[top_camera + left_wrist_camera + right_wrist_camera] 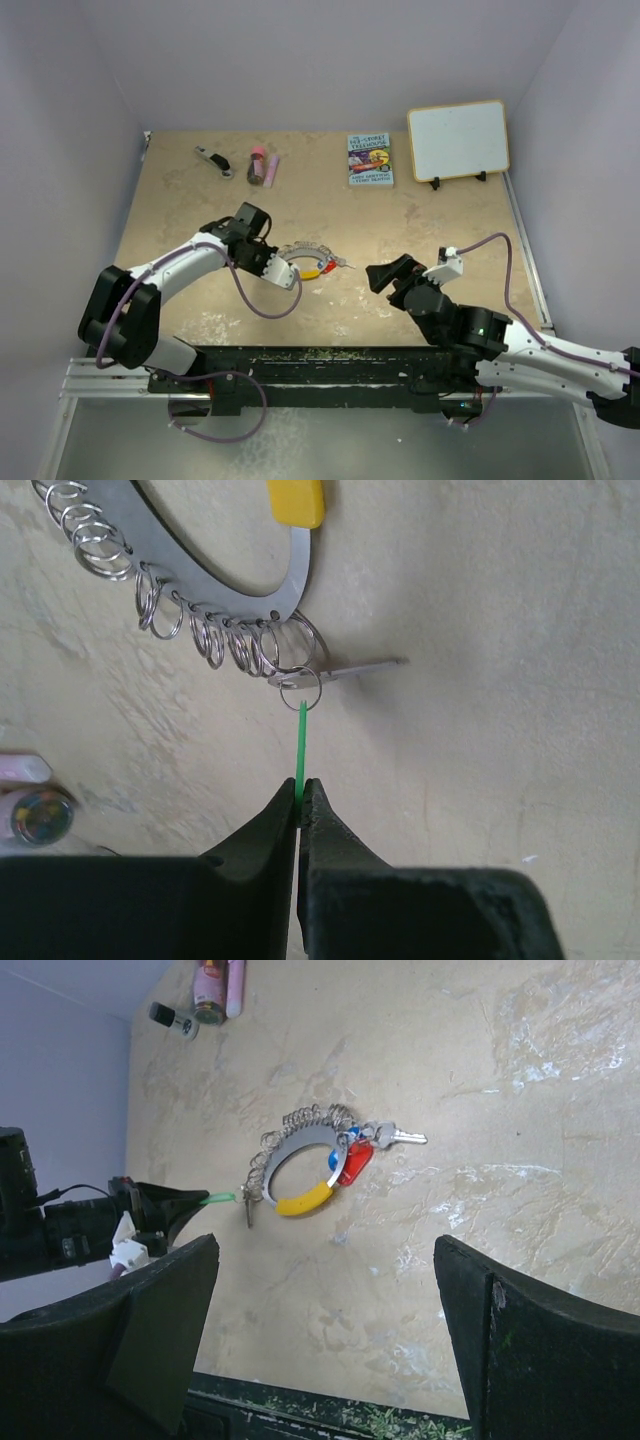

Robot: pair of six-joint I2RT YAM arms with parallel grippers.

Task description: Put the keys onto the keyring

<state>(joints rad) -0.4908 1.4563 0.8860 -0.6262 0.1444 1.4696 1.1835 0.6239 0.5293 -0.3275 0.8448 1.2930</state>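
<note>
Green tag point(300, 745) is clamped edge-on between the closed fingers of the left gripper point(301, 785), probably so its small wire ring point(300, 688) can be guided onto the keyring point(300, 1200), which lies flat near the middle of the table point(450, 230). The right gripper point(325, 1290) hangs at 3 o'clock of the loop, jaws wide apart and empty, perhaps ready to steady it. I count one keyring and three tags: green at 8 o'clock, red tag point(357, 1160) and blue tag point(333, 1157) at 3 o'clock.

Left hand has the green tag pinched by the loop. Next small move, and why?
Probably bring the open right hand in to steady the big silver loop keyring at its yellow stretch. The left hand is shut on the green plastic key tag beside the loop, which nothing holds.
</note>
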